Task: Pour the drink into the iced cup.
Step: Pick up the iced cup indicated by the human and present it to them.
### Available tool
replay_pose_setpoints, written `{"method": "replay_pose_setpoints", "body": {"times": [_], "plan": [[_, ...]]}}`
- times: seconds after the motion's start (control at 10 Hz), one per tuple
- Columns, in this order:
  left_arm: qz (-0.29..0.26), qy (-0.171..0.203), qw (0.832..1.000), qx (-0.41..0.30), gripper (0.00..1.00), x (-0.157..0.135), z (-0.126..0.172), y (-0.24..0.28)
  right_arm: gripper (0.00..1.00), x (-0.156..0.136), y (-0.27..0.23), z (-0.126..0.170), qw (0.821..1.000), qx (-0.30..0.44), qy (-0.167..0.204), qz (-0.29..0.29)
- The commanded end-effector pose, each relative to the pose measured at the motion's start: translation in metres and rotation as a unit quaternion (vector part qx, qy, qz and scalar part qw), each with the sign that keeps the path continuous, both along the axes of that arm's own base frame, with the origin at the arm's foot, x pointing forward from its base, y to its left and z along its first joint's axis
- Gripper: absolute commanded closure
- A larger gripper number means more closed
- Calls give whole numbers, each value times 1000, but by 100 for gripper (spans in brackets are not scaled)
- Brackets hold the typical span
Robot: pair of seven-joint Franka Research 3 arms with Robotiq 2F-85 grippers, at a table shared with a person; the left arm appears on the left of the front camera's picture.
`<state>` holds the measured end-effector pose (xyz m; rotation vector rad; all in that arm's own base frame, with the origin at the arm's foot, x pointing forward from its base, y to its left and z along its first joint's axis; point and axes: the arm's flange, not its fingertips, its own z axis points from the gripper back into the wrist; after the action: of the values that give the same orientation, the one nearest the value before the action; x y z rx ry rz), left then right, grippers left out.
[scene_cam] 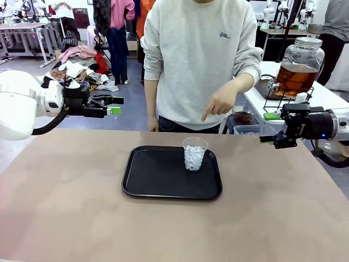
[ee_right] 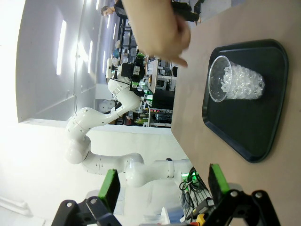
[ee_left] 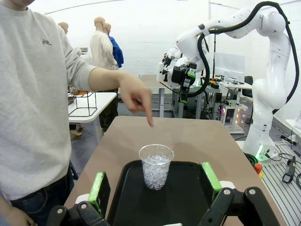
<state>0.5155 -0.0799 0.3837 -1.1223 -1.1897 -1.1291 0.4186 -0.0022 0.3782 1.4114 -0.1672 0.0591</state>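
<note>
Looking across the brown worktop (scene_cam: 65, 207), we see a black tray (scene_cam: 147, 183) lying near its middle, and the iced cup (scene_cam: 194, 153) stands upright in the tray's far right corner, packed with clear ice and with no coloured liquid that we can make out. The drink (scene_cam: 296, 79) is well apart from it: amber-brown liquid filling the lower part of a lidded glass jar (scene_cam: 301, 54) on a white side table (scene_cam: 330, 97) beyond the worktop's far right corner; the jar's foot and tap are in view just above the right gripper (scene_cam: 270, 127). That gripper hangs over the worktop's right edge with its green pads spread wide and nothing between them. The left gripper (scene_cam: 115, 105) hovers past the far left corner, equally wide apart and empty; in its own wrist view its fingers cover the tray's near corners. A person (scene_cam: 196, 60) stands at the far edge, cut off at the top of the picture, one hand (scene_cam: 219, 102) pointing a finger down towards the cup without touching it. Just behind that hand sits a small vessel (scene_cam: 243, 116) with something dark inside; we cannot tell what it holds.
</note>
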Motion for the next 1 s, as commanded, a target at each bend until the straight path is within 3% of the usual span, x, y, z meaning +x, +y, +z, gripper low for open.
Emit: {"method": "replay_pose_setpoints", "body": {"times": [0.0,0.9], "plan": [[5,-1,1000,-4,0,2,2,-1,0,-1,0,1,1000,0,-1,-2],[5,-1,1000,-4,0,2,2,-1,0,-1,0,1,1000,0,-1,-2]]}}
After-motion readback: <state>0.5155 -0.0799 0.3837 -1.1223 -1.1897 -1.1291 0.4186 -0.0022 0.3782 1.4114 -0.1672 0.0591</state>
